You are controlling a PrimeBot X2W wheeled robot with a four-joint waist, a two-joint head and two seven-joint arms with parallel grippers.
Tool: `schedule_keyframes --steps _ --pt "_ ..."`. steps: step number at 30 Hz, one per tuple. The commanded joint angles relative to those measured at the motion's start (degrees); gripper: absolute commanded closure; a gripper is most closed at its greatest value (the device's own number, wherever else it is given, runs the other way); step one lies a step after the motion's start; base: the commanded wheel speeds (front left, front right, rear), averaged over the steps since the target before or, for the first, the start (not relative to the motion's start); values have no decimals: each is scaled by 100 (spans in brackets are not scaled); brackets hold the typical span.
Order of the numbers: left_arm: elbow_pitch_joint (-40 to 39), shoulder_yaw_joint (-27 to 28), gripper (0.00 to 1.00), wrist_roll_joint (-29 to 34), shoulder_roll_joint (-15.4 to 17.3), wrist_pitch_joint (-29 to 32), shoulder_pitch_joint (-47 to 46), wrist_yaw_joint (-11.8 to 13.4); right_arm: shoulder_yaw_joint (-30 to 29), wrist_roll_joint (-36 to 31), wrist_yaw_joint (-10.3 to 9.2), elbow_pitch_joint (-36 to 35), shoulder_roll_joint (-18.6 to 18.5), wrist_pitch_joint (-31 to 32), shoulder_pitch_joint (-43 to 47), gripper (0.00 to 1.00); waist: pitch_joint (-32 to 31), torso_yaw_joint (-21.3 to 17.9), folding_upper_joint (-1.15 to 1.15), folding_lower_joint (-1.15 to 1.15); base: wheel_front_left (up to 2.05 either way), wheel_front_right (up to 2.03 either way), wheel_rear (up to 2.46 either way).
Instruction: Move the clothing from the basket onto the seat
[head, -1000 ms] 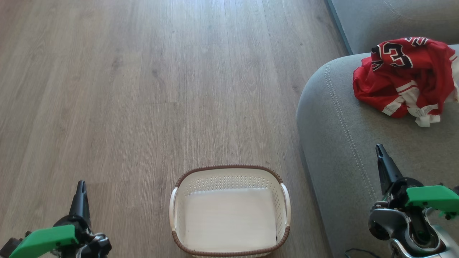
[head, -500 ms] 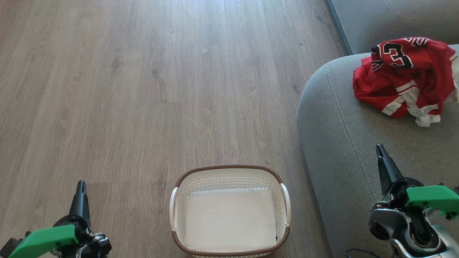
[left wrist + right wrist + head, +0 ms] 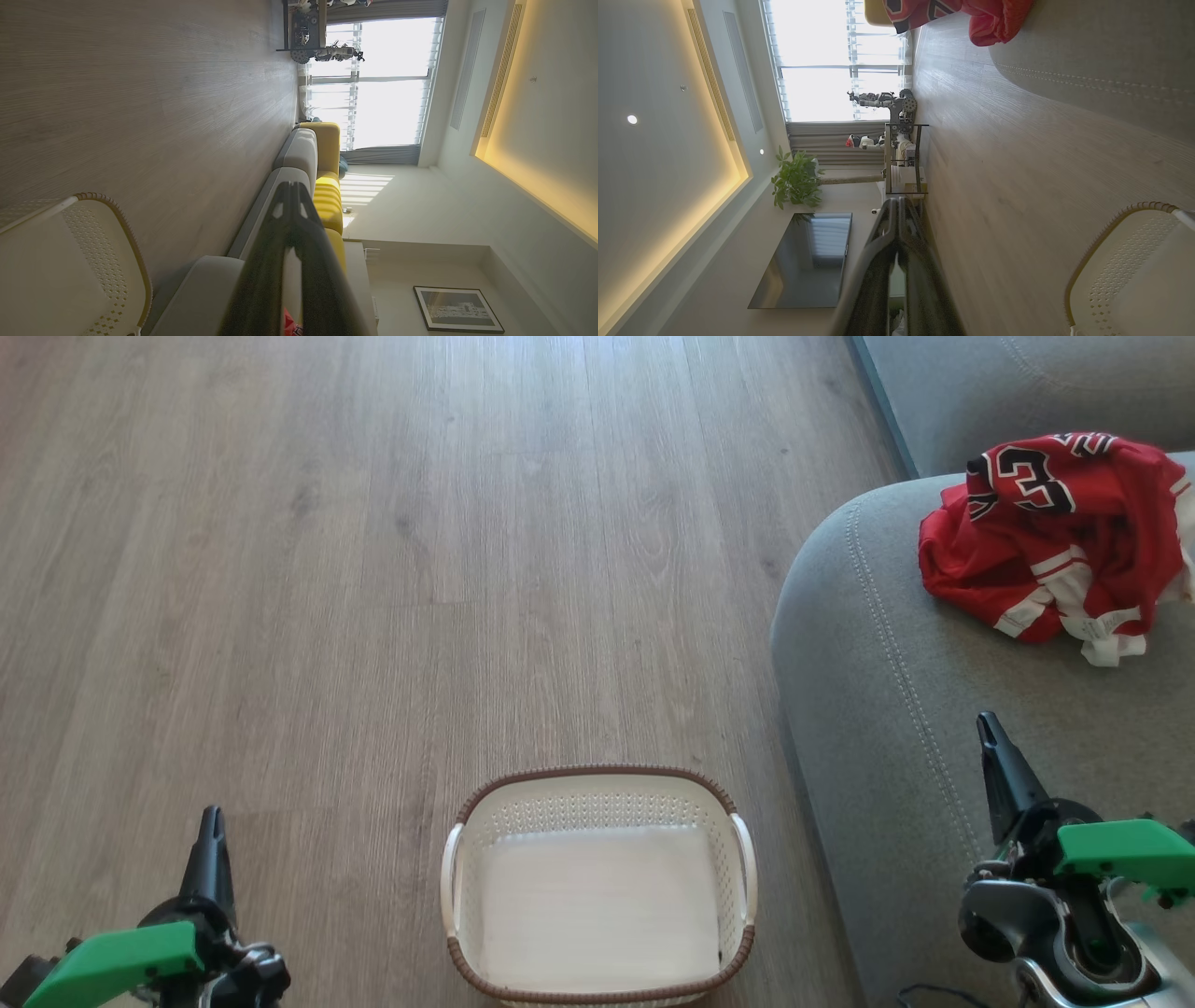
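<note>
Living room: sofa (image 3: pixel 887 728), television (image 3: pixel 803 261), houseplant (image 3: pixel 796 182)

Perforated plastic basket (image 3: pixel 597 771), seemingly matt

clothing (image 3: pixel 1036 537) cut by right edge, seat (image 3: pixel 887 709) likewise

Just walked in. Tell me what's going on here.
A two-armed robot is moving laundry from a basket to a sofa, and the job looks done. The red clothing lies bunched on the grey seat, and the basket stands on the wood floor with nothing in it. Neither hand holds anything: the left hand hangs shut over the floor, the right hand shut over the seat.
</note>
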Motion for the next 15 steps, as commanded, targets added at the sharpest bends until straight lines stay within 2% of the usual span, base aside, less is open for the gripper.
schedule_keyframes --steps 1,15 --pt "-201 198 100 17 54 33 -261 -44 65 40 47 -217 -157 -59 -239 100 0 0 0 0 0 0 0" --pt "-201 198 100 17 53 33 -261 -44 75 48 47 -222 -165 -68 -240 100 0 0 0 0 0 0 0"
